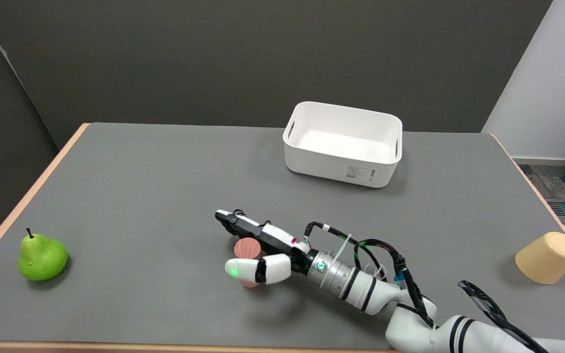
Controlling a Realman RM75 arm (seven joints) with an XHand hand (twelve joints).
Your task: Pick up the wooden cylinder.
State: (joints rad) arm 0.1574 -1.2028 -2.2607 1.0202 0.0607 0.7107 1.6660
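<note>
The wooden cylinder point(247, 248) is located on the grey table point(165, 186), near the front edge and slightly left of centre. Only part of it is visible: a reddish-brown rounded end shows between the fingers and the thumb of the right hand point(258, 247), and a small portion shows below the thumb. Its long axis appears to run roughly vertically, but this cannot be confirmed, since the middle of the body is covered.

The right hand is brought in from the lower right, with the arm stretched low across the table. The fingers point(243, 224) are extended on the far side of the cylinder, and the thumb point(243, 269) is placed on its near side. The cylinder is therefore bracketed between them, in the crook of the hand. Whether contact has been made on either side cannot be told from this view. The hand is judged to be partly open around the cylinder; a firm grasp is not shown, and the cylinder is judged to be resting on the table.

The coming move is judged to be a closing of fingers and thumb across the cylinder, followed by a lift. If the closure is uneven, the cylinder may tip or be pushed leftward.

Elsewhere, a green pear point(41, 257) is at the near left, a white bin point(343, 144) at the far centre, and a yellow cup point(547, 257) upside down at the right.
</note>
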